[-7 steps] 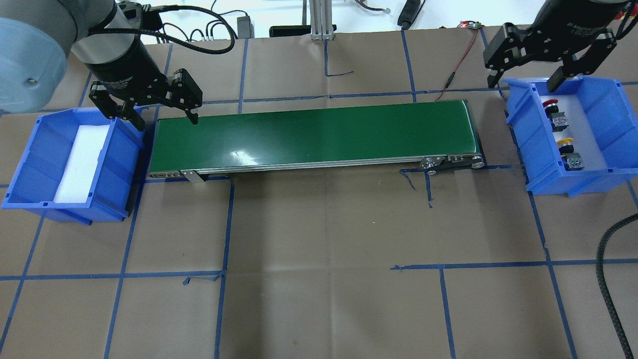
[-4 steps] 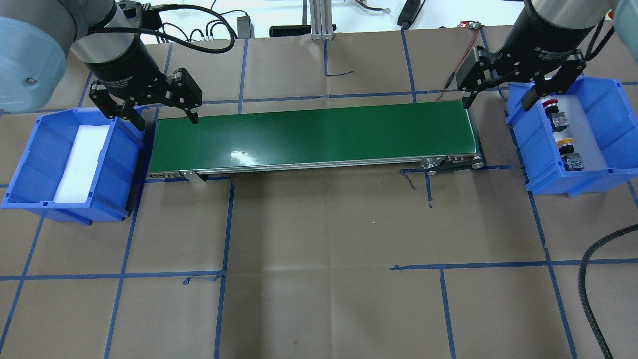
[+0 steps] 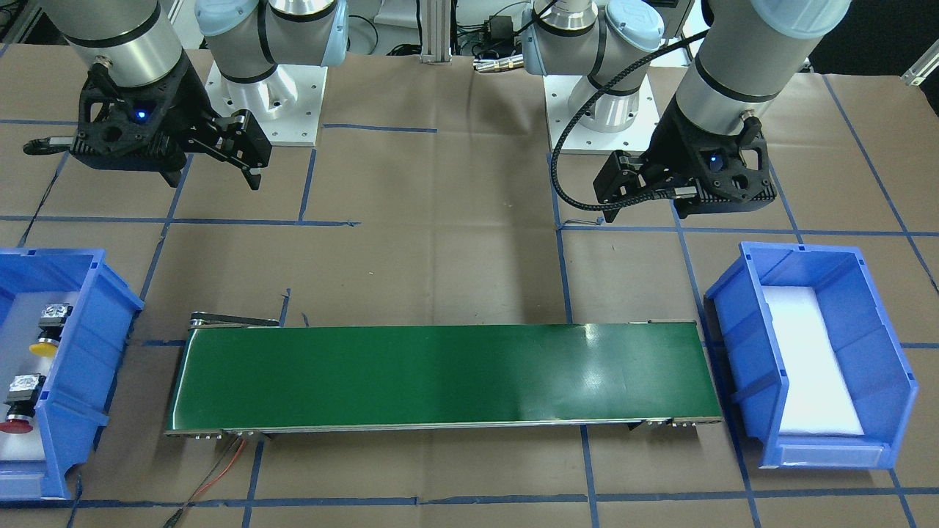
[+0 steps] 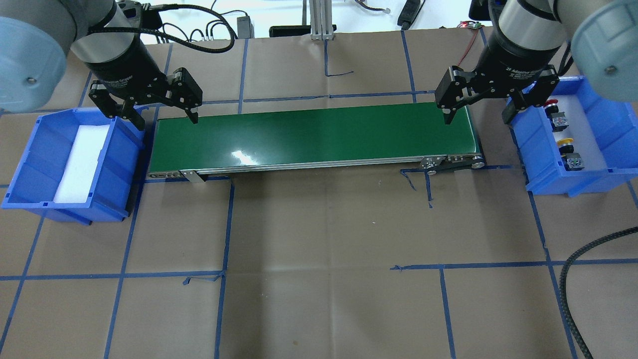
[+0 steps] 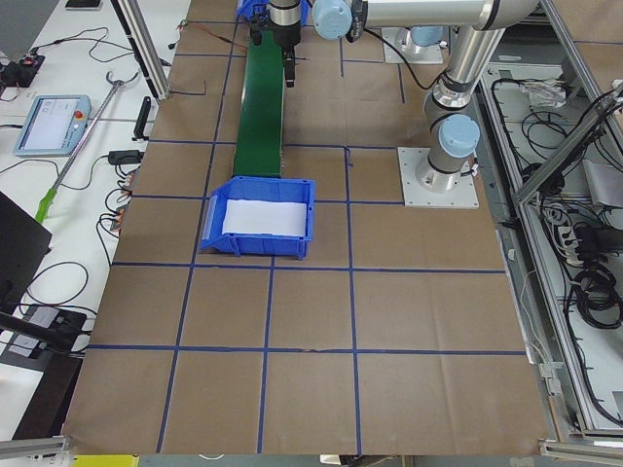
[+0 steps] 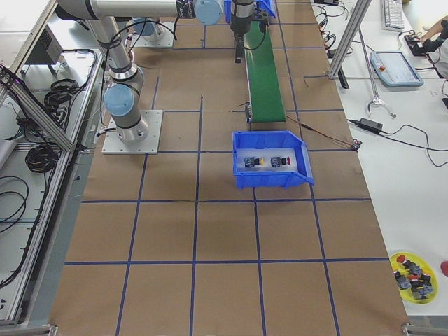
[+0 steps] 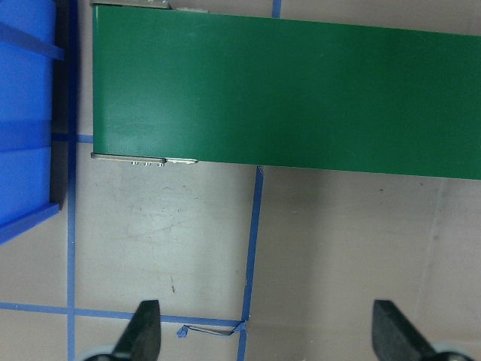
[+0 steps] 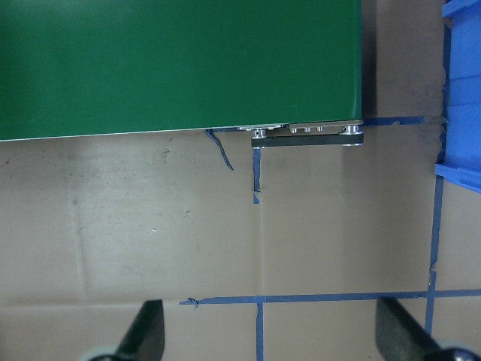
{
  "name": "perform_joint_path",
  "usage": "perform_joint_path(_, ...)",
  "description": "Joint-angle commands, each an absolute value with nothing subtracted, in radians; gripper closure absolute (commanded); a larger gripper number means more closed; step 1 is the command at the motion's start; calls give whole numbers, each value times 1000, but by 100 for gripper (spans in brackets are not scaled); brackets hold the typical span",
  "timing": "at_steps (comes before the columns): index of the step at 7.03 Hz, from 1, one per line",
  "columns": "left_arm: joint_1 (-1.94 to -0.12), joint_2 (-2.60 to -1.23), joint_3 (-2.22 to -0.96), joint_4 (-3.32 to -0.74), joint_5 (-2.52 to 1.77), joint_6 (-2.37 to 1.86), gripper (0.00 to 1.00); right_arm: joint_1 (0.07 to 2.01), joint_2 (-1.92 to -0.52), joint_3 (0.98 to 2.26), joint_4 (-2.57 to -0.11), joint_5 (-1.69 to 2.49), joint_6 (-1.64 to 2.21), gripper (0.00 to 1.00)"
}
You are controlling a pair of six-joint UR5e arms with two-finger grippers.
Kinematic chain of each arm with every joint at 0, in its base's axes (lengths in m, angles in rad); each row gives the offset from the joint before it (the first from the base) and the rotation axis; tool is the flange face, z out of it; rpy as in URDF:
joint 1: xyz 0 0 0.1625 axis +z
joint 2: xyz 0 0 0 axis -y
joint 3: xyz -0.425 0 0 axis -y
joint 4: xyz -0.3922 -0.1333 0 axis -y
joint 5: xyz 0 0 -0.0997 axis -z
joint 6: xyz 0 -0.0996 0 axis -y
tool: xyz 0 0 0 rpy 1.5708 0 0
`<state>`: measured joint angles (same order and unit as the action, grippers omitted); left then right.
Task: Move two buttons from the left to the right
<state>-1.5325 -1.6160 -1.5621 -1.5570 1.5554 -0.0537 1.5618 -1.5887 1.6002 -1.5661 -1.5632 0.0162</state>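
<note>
1. The red mushroom-capped push-button (image 4: 554, 113) and the yellow mushroom-capped push-button (image 4: 569, 153) are both lying on their sides inside the blue plastic bin on my right (image 4: 573, 183). They are sitting one behind the other and not touching, with the red one farther from my base.
2. Each button is pointing its cap away from my base and its blocky rear body back toward me. Their long axes are therefore running along the bin and crosswise to the belt.
3. My right pincer (image 4: 477, 120) is hanging with its jaws spread wide and gripping nothing, over the right end of the long green conveyor belt (image 4: 319, 134). The buttons are lying off to its right, just past the bin's near wall, so my right arm is by far the nearer one.
4. My left pincer (image 4: 164, 122) is likewise gaping and holding nothing, above the belt's left end and well apart from both buttons.
5. The blue plastic bin on my left (image 4: 25, 164) is showing only its white foam pad (image 4: 82, 162), so I am judging the transport finished.
</note>
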Motion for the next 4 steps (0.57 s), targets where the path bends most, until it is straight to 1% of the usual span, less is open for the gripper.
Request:
perform_joint_path(1, -1532, -1615, -1562, -1557, 1557, -54, 0, 1574, -1589, 1615, -1598, -1575, 20, 0)
perform_joint_path(4, -1532, -1615, -1562, -1557, 1560, -52, 0, 1574, -1582, 1612, -1603, -1574, 18, 0)
